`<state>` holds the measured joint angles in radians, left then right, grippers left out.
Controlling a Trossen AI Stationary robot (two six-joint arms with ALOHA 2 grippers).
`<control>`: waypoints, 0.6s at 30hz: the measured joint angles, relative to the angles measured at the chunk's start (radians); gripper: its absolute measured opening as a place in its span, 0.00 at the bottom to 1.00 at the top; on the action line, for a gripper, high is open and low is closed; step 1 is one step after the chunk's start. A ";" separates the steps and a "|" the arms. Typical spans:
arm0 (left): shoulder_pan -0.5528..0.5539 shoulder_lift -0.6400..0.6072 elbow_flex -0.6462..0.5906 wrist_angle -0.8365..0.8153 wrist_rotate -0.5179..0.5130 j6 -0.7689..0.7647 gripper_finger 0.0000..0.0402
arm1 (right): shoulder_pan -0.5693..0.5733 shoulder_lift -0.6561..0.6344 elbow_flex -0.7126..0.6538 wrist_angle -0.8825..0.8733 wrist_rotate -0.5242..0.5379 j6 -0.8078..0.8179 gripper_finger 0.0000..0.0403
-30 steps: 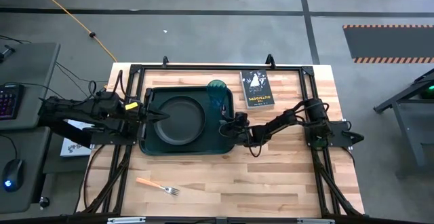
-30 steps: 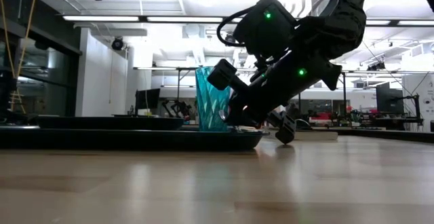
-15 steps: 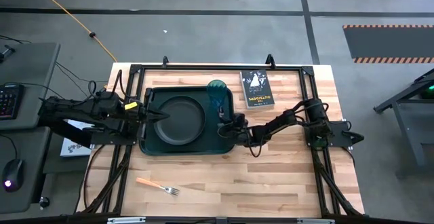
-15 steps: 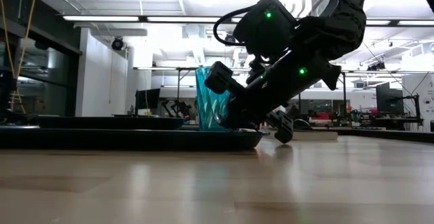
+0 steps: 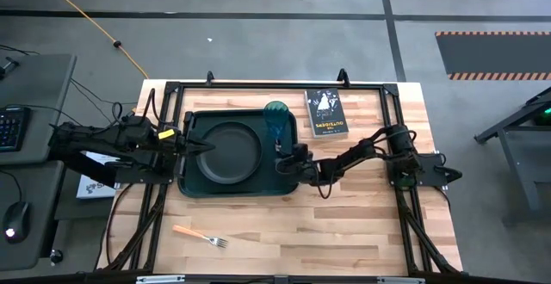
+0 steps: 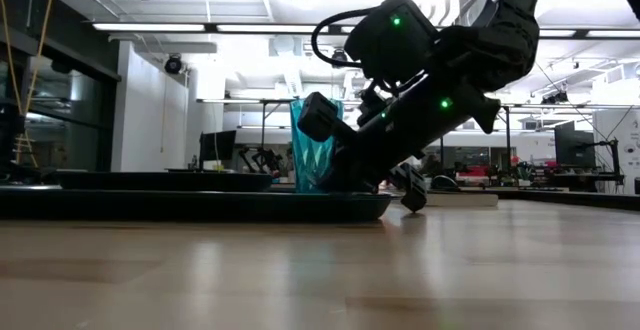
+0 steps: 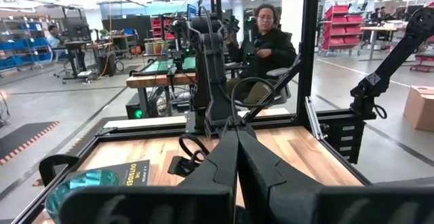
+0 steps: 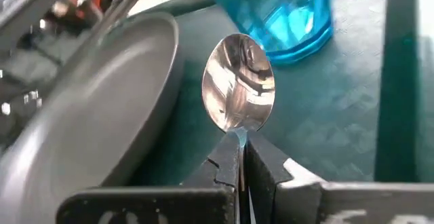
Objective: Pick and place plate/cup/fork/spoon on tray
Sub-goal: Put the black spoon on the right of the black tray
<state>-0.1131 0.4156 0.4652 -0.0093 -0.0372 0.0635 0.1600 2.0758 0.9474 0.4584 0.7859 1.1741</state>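
While its jaws pinch the glossy spoon [image 8: 239, 91], textured green tray [image 8: 339, 102] lies beneath.

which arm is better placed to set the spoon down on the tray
Right. Its claw is shut on the shiny metal spoon, over the dark green tray beside the black plate. The left claw holds nothing.

Little legible text. Black book [image 7: 132, 175] on the worktop [image 7: 298, 149], left wrist view: orange-yellow cover lettering reads "THE OUTSIDER", partly cut off by the arm. Same book in the high view shows a white illustration and orange lettering, too small to read. Paper beside the left arm base [image 5: 89, 187]: dark print, unreadable. Nothing else legible.
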 joint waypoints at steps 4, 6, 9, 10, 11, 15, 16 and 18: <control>0.000 0.000 0.000 0.000 0.000 0.000 0.00 | 0.000 -0.003 0.003 -0.043 0.068 0.128 0.01; 0.000 0.000 0.000 0.000 0.000 0.000 0.00 | 0.000 -0.004 0.003 -0.069 0.092 0.184 0.01; 0.000 0.000 0.000 -0.002 0.000 0.000 0.00 | 0.000 -0.005 0.003 -0.086 0.096 0.204 0.01; 0.000 0.000 0.000 -0.002 0.000 0.000 0.00 | 0.000 -0.004 0.003 -0.093 0.096 0.207 0.01; 0.000 0.000 0.000 -0.002 0.000 0.000 0.00 | 0.000 -0.004 0.003 -0.103 0.096 0.212 0.01; 0.000 0.000 0.000 -0.003 0.000 0.000 0.00 | -0.001 -0.005 0.005 -0.160 0.117 0.277 0.01; 0.000 0.000 0.000 -0.003 0.000 0.000 0.00 | -0.001 -0.005 0.005 -0.179 0.123 0.288 0.01; 0.000 0.000 0.000 -0.003 0.000 0.000 0.00 | 0.001 -0.005 0.003 -0.205 0.131 0.295 0.01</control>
<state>-0.1127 0.4156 0.4652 -0.0118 -0.0372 0.0635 0.1608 2.0712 0.9508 0.2536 0.9164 1.4693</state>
